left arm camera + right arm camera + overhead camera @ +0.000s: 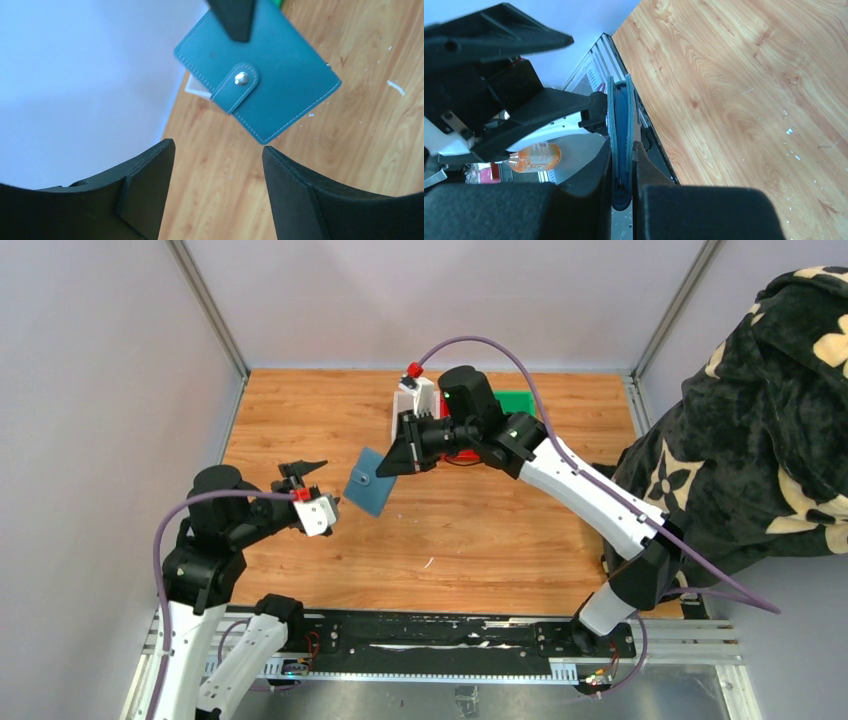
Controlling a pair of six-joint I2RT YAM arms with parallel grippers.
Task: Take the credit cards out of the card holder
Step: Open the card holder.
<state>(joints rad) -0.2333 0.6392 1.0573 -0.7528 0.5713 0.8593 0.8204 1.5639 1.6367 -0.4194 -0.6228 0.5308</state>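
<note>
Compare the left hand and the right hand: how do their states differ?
The left hand is open wide; the right hand is shut. The left hand holds nothing; the right hand pinches the closed card holder above the table. Both have black fingers.

One teal-blue stitched leather-like card holder (371, 483), two white-and-black robot arms (215, 530) (585, 485)
We count two black fingers (142, 192) on each arm, one silver snap (241, 78) on the holder, one wooden counter (480, 530) beneath.
</note>
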